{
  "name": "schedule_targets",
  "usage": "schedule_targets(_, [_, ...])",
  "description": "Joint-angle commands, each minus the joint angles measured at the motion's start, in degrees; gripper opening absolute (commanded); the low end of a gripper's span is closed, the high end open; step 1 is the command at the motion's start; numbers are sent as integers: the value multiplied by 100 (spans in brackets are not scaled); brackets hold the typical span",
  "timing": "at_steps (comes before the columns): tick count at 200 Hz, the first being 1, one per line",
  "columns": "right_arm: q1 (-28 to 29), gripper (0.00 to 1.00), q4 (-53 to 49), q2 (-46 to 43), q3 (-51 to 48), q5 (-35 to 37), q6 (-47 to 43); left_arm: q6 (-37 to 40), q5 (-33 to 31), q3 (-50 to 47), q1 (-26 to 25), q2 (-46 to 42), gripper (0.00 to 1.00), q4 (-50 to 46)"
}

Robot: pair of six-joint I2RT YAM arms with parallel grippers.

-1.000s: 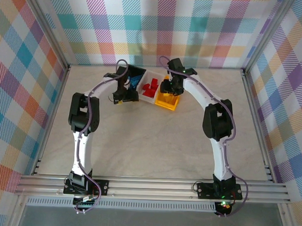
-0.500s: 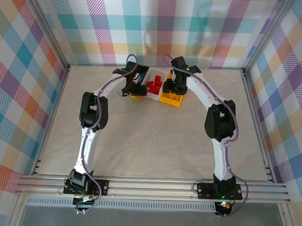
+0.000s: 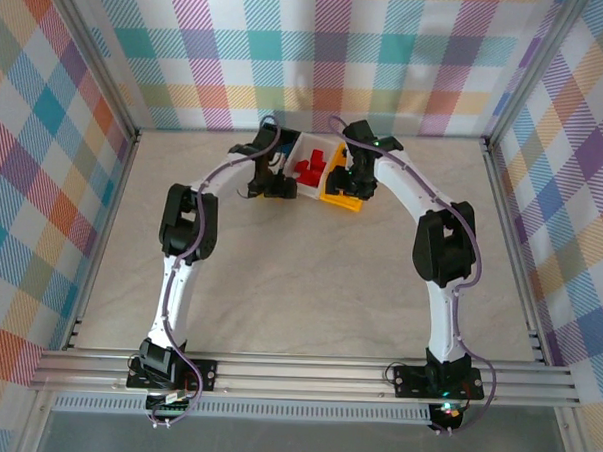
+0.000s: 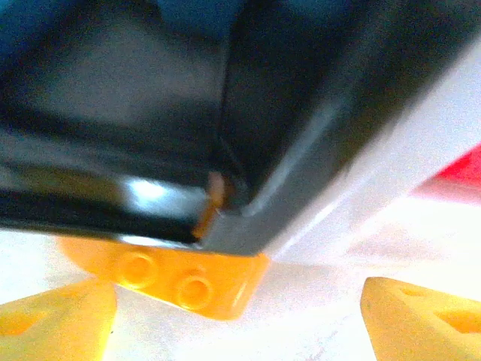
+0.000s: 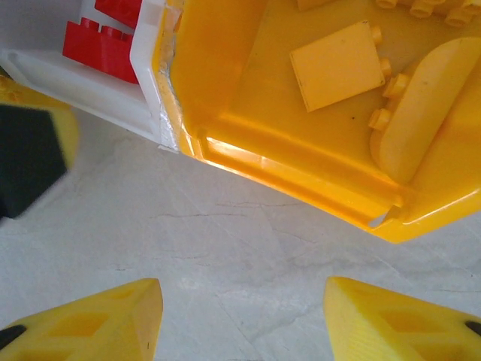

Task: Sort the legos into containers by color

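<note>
Beige table (image 3: 279,285) first, with a joined row of open-top bins at its far side: black plastic bin (image 4: 285,113), white plastic bin (image 5: 83,83), orange-yellow plastic bin (image 5: 225,83). Both arms reach in close together there. We see the left gripper (image 4: 239,323) low at the black bin's outer corner, fingers spread wide with nothing in them. The right gripper (image 5: 242,316) is also apart and empty, over bare table just beside the orange-yellow bin. Red bricks (image 3: 308,170) sit in the white bin and yellow pieces (image 5: 338,64) in the orange-yellow one. One orange-yellow studded brick (image 4: 180,280) lies on the table touching the black bin's corner — we judge it's next. Risk: closing there could clip the bin wall and shove the row, or pinch the brick off-centre so it slips — and the grippers are near enough to bump.
</note>
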Motion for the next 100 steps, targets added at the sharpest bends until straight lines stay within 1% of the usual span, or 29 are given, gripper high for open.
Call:
schedule_targets(1, [-15, 59, -80, -231, -16, -135, 77, -68, 335, -504, -369, -143, 84, -297])
schedule_targets(19, [-2, 59, -56, -290, -107, -133, 61, -226, 388, -1114, -563, -497, 84, -81])
schedule_targets(33, [13, 59, 36, -391, -251, -167, 60, -420, 338, -1577, -611, -807, 84, 89])
schedule_targets(50, [50, 59, 164, -510, -507, -247, 37, -683, -88, -1876, -536, -1063, 85, 123])
schedule_targets(72, [62, 59, 240, -619, -774, -369, 84, -817, -457, -1749, -301, -979, 89, 34])
schedule_targets(87, [60, 59, 279, -711, -919, -397, 103, -657, -671, -1464, -190, -788, 91, 42])
schedule_targets(100, [61, 59, 251, -764, -961, -405, 88, -480, -709, -1080, -110, -510, 93, 1])
